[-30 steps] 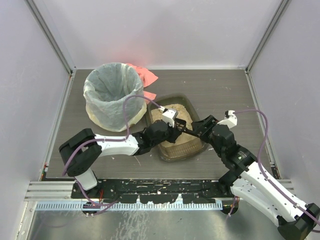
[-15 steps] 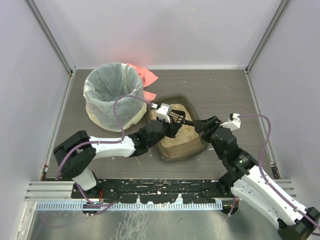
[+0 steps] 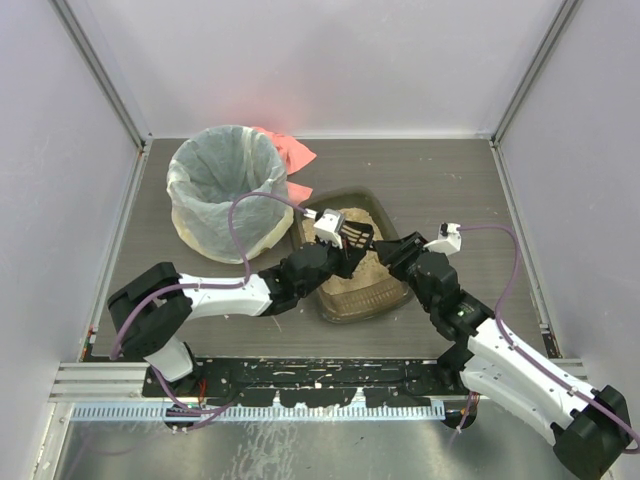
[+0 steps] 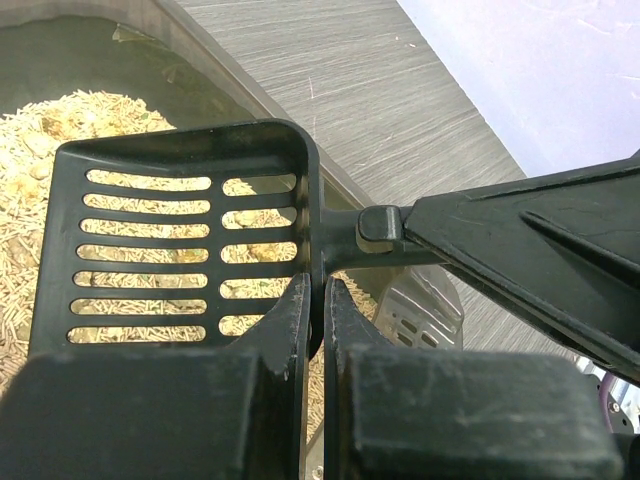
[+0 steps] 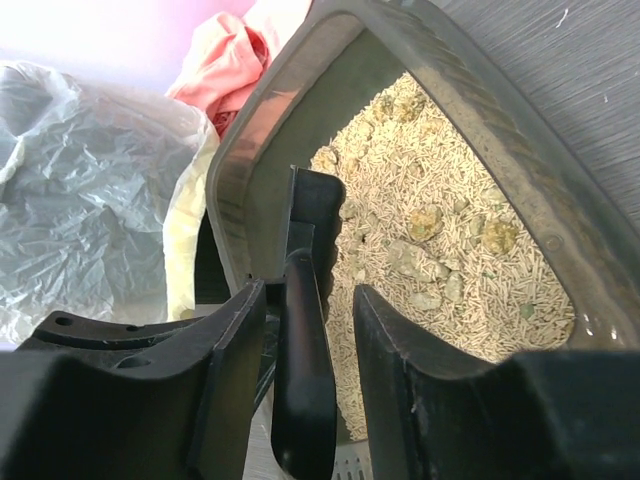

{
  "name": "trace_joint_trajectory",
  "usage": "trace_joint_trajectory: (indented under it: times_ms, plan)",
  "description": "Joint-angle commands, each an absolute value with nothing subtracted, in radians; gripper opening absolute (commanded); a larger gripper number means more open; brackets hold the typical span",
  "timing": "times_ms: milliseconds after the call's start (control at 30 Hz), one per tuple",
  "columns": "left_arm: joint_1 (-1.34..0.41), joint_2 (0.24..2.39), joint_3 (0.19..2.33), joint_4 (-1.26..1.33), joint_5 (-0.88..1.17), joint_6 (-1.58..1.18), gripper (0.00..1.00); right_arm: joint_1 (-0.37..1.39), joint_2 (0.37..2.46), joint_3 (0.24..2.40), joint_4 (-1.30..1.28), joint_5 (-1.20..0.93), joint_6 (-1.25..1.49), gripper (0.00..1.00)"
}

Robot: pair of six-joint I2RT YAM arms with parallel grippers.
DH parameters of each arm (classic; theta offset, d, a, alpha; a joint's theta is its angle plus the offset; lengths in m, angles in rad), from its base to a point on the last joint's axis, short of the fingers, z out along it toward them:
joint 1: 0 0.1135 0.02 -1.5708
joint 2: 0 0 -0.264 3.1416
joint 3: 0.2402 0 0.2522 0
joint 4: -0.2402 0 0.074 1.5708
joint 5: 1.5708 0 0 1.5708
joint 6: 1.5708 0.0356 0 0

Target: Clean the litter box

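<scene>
— Where is the litter box (image 3: 350,197)?
— About mid-bench (image 3: 450,180), a little toward the near edge. Its left end is just beside the bag-lined bin (image 3: 210,232), which stands toward the far left corner. Both arms cross the box's middle, and the near rim is plainly visible from above.
— And inside?
— Tan pellet litter (image 5: 450,230) with a few paler clumps. The black slotted scoop (image 4: 200,150) is over it; whether it touches the litter, I cannot tell.
— Who has the scoop?
— The left end effector (image 4: 318,300) is clenched on its side wall. The right end effector (image 5: 305,300) straddles the handle with its fingers spread, a gap showing on one side. The handle's tail runs out of the wrist view.
— Anything else?
— A pink cloth (image 3: 290,152) near the far edge, partly hidden behind the bin.
</scene>
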State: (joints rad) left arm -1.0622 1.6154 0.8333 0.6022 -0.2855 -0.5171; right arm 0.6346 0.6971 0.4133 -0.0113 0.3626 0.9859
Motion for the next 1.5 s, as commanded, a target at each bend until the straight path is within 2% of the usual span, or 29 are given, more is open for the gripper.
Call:
trace_joint_trajectory:
  times_ms: [0,200,300,433,567,733,1033,1200,1267,1333,1467]
  plan:
    - [-1.072,1.591,0.837,0.693,-0.327,-0.525,0.0,0.633,0.698,0.409,0.094,0.363,1.009,0.42]
    - [-1.077,1.594,0.839,0.693,-0.335,-0.525,0.0,0.633,0.701,0.402,0.121,0.352,1.006,0.2]
    - [-1.077,1.584,0.832,0.694,-0.334,-0.527,0.06,0.633,0.7,0.406,0.127,0.368,0.984,0.11]
    - [-1.077,1.547,0.814,0.672,-0.333,-0.53,0.18,0.634,0.692,0.416,0.121,0.411,0.937,0.05]
    - [-1.077,1.491,0.8,0.605,-0.338,-0.524,0.43,0.633,0.691,0.446,0.071,0.452,0.876,0.03]
    - [-1.077,1.379,0.784,0.479,-0.371,-0.508,0.58,0.633,0.693,0.491,0.016,0.465,0.777,0.03]
    - [-1.076,1.129,0.857,0.024,-0.453,-0.446,0.74,0.632,0.763,0.616,-0.075,0.393,0.536,0.01]
    - [-1.076,1.005,0.9,-0.178,-0.47,-0.402,0.83,0.632,0.849,0.747,-0.222,0.357,0.411,0.01]
    - [-1.075,0.961,0.919,-0.249,-0.488,-0.386,0.92,0.632,0.892,0.801,-0.292,0.364,0.377,0.01]
    - [-1.074,0.922,0.943,-0.329,-0.507,-0.369,0.97,0.632,0.932,0.862,-0.358,0.386,0.349,0.01]
    - [-1.074,0.856,0.998,-0.494,-0.541,-0.338,1.0,0.632,1.006,0.945,-0.446,0.417,0.304,0.01]
